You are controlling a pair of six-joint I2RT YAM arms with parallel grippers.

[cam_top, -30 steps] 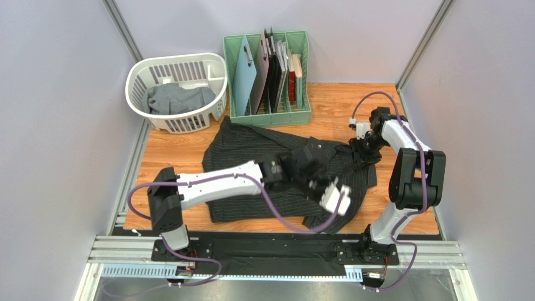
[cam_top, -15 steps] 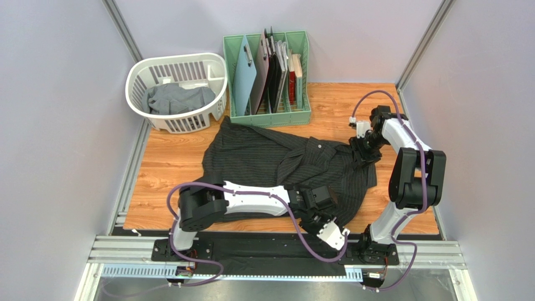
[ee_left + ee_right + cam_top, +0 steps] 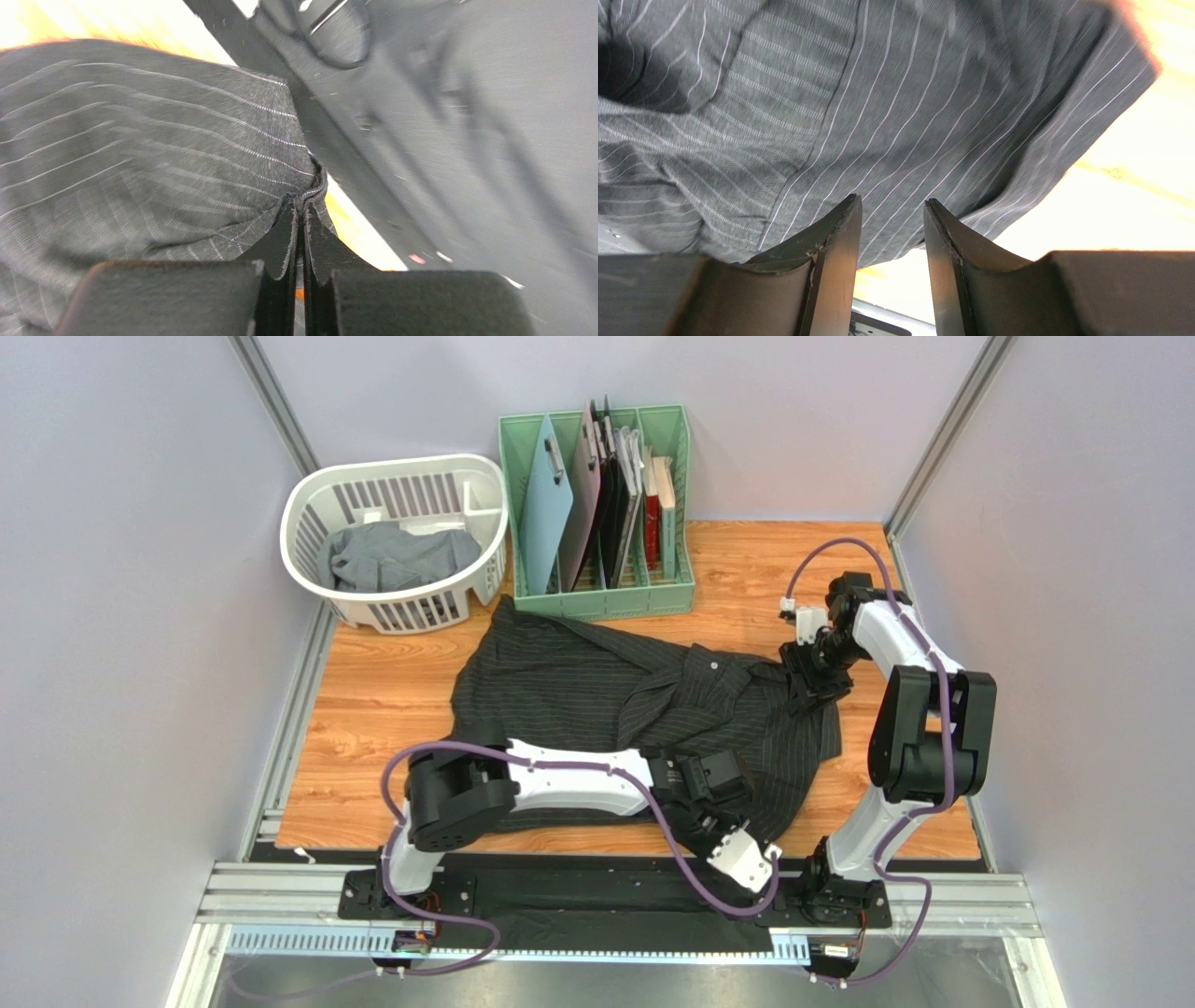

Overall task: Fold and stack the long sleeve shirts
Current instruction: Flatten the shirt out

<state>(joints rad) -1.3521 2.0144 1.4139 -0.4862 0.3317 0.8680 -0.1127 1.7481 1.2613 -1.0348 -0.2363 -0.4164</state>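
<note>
the black shirt (image 3: 617, 700) is matt woven cloth with thin pale pinstripes. under it, the table (image 3: 379, 714) is smooth wood grain with a faint sheen. behind the black shirt, a white slotted plastic basket (image 3: 407, 609) holds the grey shirt (image 3: 386, 556), soft matt cloth; the green rack (image 3: 603, 598) is smooth plastic. in front, the rail (image 3: 267, 896) is dull ribbed metal.

A black pinstriped cloth shirt (image 3: 617, 703) lies spread on the wooden counter (image 3: 372, 721). The left tool (image 3: 725, 829) sits low at its near hem; the right tool (image 3: 809, 667) meets its right-hand corner. Well beyond the left tool stand a white slatted plastic basket (image 3: 303, 501) holding a plain grey shirt (image 3: 390, 555) and, just beside it, a green plastic rack (image 3: 601, 597) of flat boards.
</note>
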